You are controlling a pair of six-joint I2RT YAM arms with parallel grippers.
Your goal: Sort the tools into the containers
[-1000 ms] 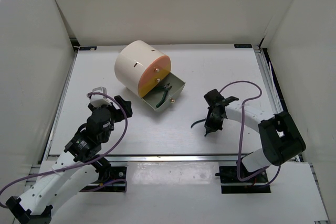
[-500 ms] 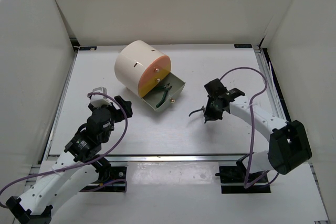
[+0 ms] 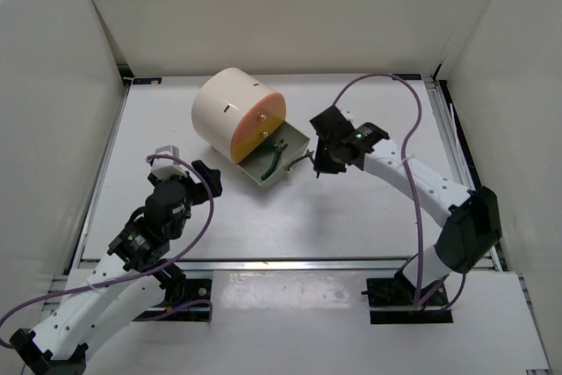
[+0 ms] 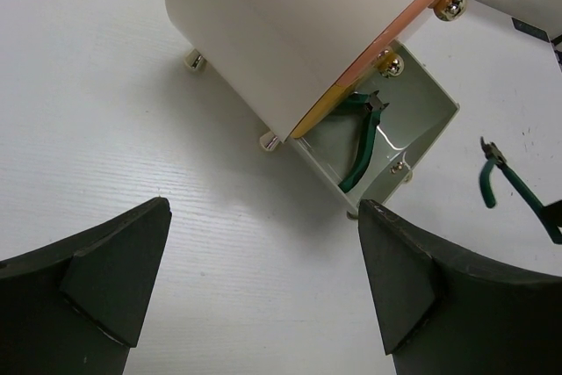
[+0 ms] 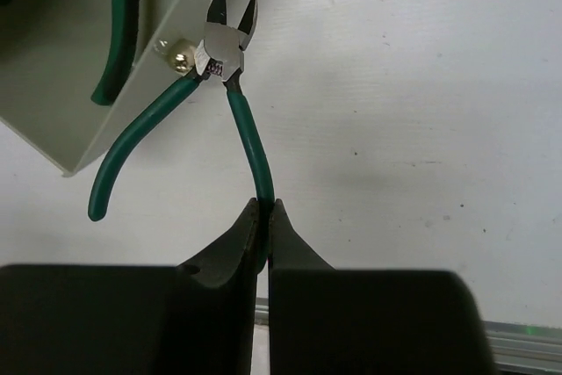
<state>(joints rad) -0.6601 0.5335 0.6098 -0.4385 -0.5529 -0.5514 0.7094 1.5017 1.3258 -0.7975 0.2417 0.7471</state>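
Observation:
A cream drum cabinet (image 3: 230, 110) with a peach face has one grey-green drawer (image 3: 285, 166) pulled out. Green-handled pliers (image 3: 279, 152) lie inside it, and the left wrist view shows the pliers (image 4: 360, 142) on the drawer's floor (image 4: 426, 120). My right gripper (image 3: 320, 164) is shut on one handle of green-handled cutters (image 5: 230, 85). Their head hangs right beside the drawer front's brass knob (image 5: 180, 57), outside the drawer (image 5: 79, 103). From the left wrist the cutters (image 4: 502, 180) show to the drawer's right. My left gripper (image 4: 263, 217) stands wide open and holds nothing, just in front of the drum's left end.
Two brass knobs (image 4: 450, 6) of shut drawers sit on the peach face. The drum rests on small feet (image 4: 269, 140). White walls close in the table on three sides, with a metal rail along the near edge (image 3: 290, 263).
The right arm has carried the cutters from the table's right-middle leftward and away from me, up to the open drawer's front. The left arm has not moved.

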